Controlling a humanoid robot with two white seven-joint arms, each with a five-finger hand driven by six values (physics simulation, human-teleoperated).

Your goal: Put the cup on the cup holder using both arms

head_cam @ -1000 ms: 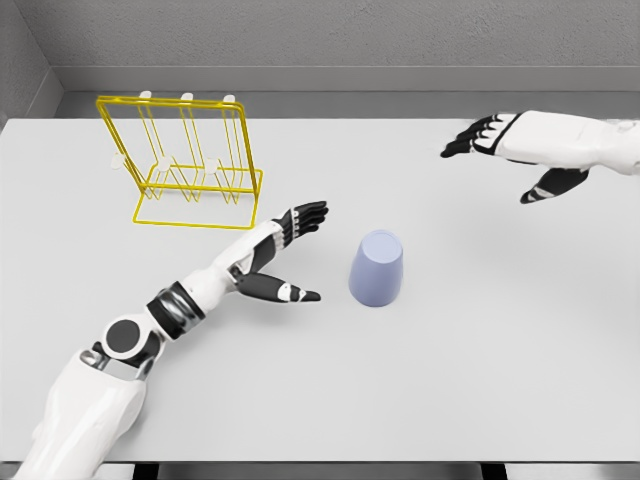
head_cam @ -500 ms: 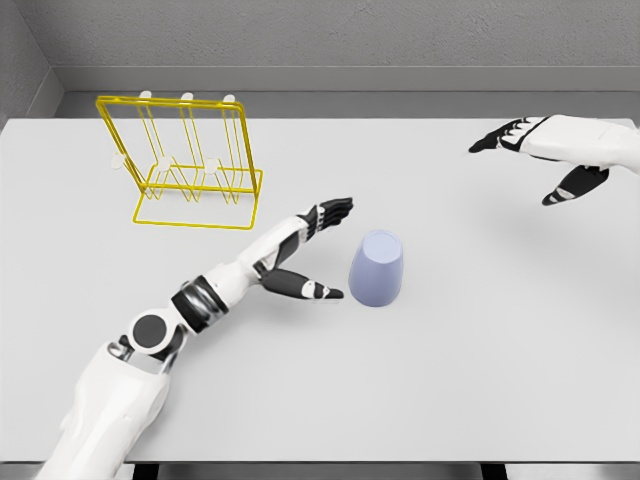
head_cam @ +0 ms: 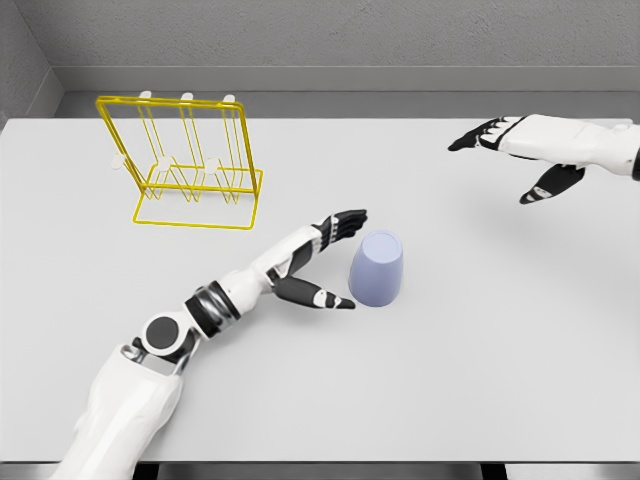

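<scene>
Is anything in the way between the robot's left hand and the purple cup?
No. The left hand is open right beside the cup, with only bare table between them. The path from the cup to the yellow cup holder looks clear too.

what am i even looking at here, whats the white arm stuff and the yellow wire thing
This is a simulator render seen from a camera on a humanoid robot's head, looking down at a white table. The white jointed limbs are its two arms, each ending in a five-finger hand. The left hand is open right beside a lavender cup standing upside down; it holds nothing. The right hand hovers open far off at the upper right. The yellow wire frame is a cup holder, standing at the back left with no cup on it.
</scene>
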